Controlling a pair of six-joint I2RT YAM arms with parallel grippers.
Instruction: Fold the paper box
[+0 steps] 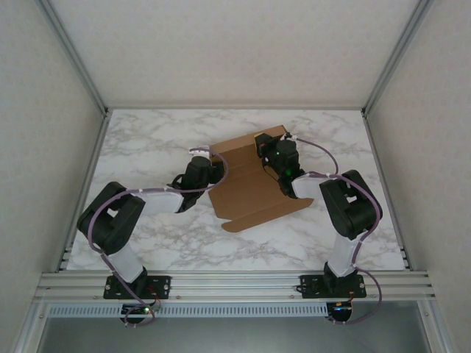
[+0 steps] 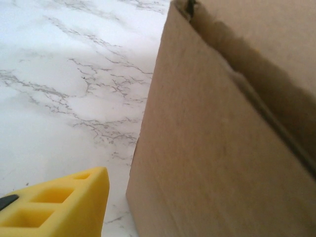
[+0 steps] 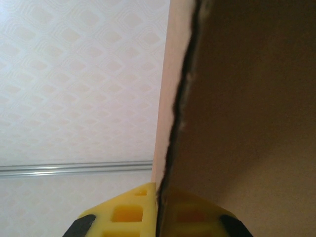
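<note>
where the top view looks down on the white, grey-veined marble table (image 1: 147,147), the box (image 1: 250,193) lies near its middle; it is plain matt brown cardboard, die-cut, with a flat panel toward the arms, a rounded tab at the near left corner, and its far part folded up into a low wall; the left gripper (image 1: 210,175) sits at the box's left edge, and i cannot tell here how far it is open; the right gripper (image 1: 263,151) is at the raised far wall, a yellow fingertip showing beside its black body.

in the left wrist view, a side of the box (image 2: 212,148) stands upright on the marble, its face faintly fibrous, with a dark gap along a fold at the upper right; one yellow finger (image 2: 64,207), moulded with square hollows, sits low at the left, apart from the cardboard; the opening cannot be judged from it.

in the right wrist view, a flap (image 3: 237,123) rises edge-on, its cut edge rough and dark; the right gripper (image 3: 159,210) is closed onto it, a yellow finger pressed on each face; behind are a pale patterned wall (image 3: 74,74) and a metal rail (image 3: 74,169).
</note>
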